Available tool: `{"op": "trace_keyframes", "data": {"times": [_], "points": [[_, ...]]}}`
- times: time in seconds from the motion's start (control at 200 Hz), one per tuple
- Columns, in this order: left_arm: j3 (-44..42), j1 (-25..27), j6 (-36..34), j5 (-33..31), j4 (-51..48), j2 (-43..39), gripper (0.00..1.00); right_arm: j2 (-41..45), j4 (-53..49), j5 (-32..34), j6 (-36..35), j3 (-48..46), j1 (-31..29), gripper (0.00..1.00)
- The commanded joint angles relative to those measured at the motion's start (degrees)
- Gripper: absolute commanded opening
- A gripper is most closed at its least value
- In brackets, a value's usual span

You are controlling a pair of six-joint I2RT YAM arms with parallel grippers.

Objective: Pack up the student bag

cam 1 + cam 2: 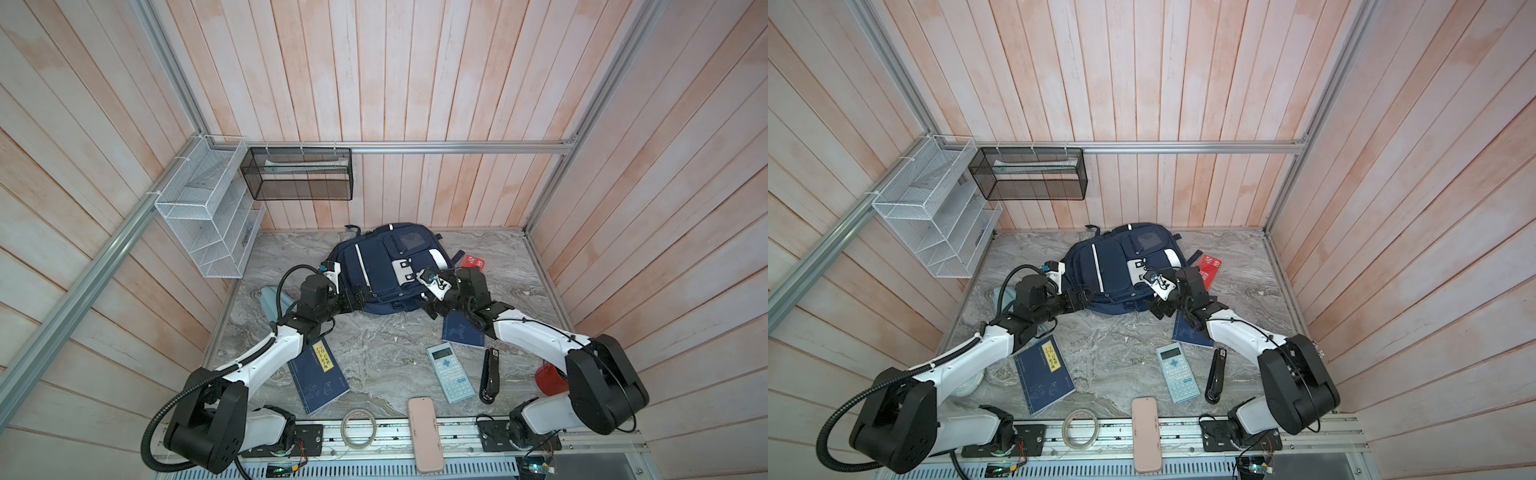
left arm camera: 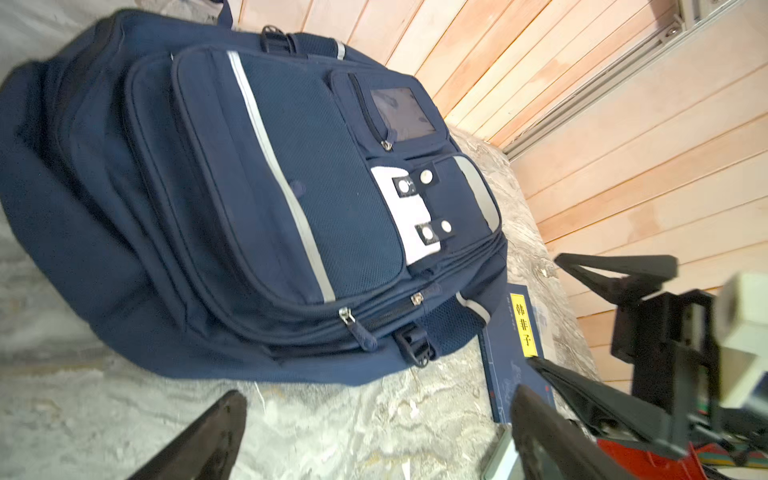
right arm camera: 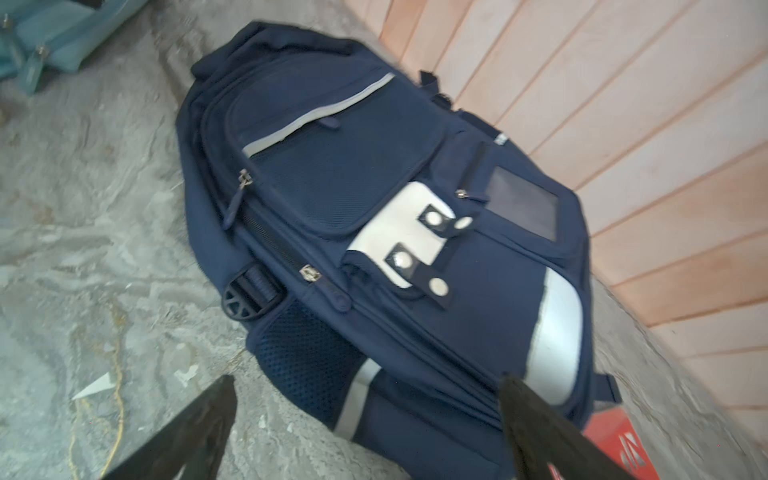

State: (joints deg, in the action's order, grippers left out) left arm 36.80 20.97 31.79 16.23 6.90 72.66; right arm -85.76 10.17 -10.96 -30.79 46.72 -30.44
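Bag-opening step: left end effector (image 2: 374, 399) & right end effector (image 3: 368, 380) spread empty, student bag (image 1: 374, 266) just ahead; next prob. needs zip pull (image 2: 359, 330) pinched.

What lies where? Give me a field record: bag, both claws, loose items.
bag: student bag, front up, at the back of the table
left claw: open, empty, by the bag's near left corner
right claw: open, empty, by the bag's near right corner
unpacked: labelled notebook, second notebook, calculator, stapler, tape roll, pink case
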Motion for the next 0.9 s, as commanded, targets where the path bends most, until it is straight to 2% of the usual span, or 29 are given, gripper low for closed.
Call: {"op": "trace_keyframes", "data": {"times": [0.0, 0.07, 0.18, 0.265, 0.405, 0.475, 0.55, 0.645, 0.725, 0.78, 0.895], "points": [[-4.6, 0.2, 1.7, 2.1, 2.3, -4.2, 1.0, -4.5, -5.2, 5.7, -8.2, 3.4, -3.3, 0.98], [-7.6, 0.4, 2.1, 1.1, 2.6, -7.7, 1.0, -6.7, -6.6, 4.0, -9.6, 3.9, -3.5, 0.93], [-11.6, 1.1, 3.4, -0.1, 3.3, -12.4, 0.97, -10.4, -3.3, 3.6, -11.1, 3.5, -3.7, 0.86], [-14.0, 2.3, 4.0, -0.7, 5.1, -14.9, 0.93, -13.7, -2.5, 3.7, -11.0, 5.4, -3.9, 0.76], [-16.5, 4.6, 4.0, -1.4, 7.9, -16.4, 0.87, -18.4, -2.0, 10.9, -12.1, 8.6, -5.4, 0.44], [-18.0, 5.3, 3.8, -1.2, 10.1, -16.4, 0.85, -19.3, -0.2, 13.0, -13.2, 8.4, -5.6, 0.34], [-19.9, 5.4, 2.7, 1.3, 14.6, -16.1, 0.75, -18.8, -0.4, 11.4, -13.4, 8.9, -5.7, 0.0], [-22.8, 5.5, 1.5, 4.0, 21.7, -15.2, 0.71, -16.1, -2.4, 4.8, -11.9, 9.8, -5.3, 0.0], [-23.6, 7.2, -0.9, 3.4, 26.2, -13.3, 0.66, -14.1, -1.8, -1.4, -9.2, 10.1, -5.0, 0.0], [-23.3, 10.4, -4.3, 1.1, 28.2, -11.2, 0.63, -13.7, -2.4, -4.1, -7.8, 11.1, -5.0, 0.0], [-22.4, 19.0, -10.4, -8.9, 32.5, -4.3, 0.63, -13.5, -5.0, -9.2, -4.9, 13.8, -4.2, 0.0]]}}
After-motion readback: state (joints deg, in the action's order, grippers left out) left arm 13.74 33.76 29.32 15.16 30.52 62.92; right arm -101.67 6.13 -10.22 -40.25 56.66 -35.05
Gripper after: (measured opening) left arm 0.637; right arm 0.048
